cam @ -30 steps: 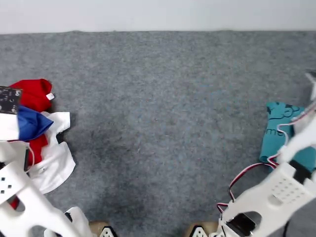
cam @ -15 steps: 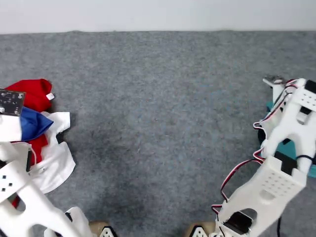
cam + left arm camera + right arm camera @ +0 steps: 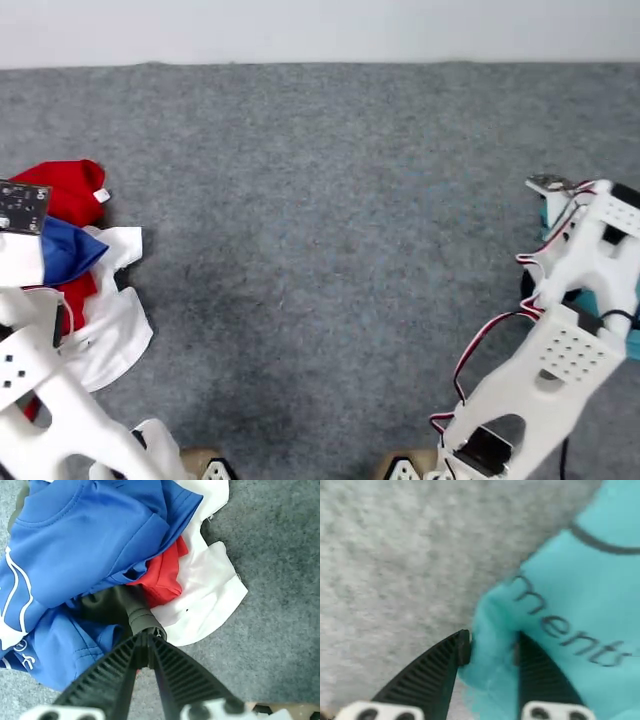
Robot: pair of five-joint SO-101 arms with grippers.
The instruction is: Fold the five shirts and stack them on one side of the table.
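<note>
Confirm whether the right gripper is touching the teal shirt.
Touching. In the right wrist view, the right gripper pinches a fold of the teal shirt.

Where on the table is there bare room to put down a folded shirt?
The middle of the grey table is bare, from the shirt pile on the left to the teal shirt on the right. Both sides are crowded: the left gripper hangs over the pile, the right gripper is at the teal shirt.

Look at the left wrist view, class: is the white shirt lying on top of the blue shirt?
No, the blue shirt lies over the red shirt and the white shirt.
</note>
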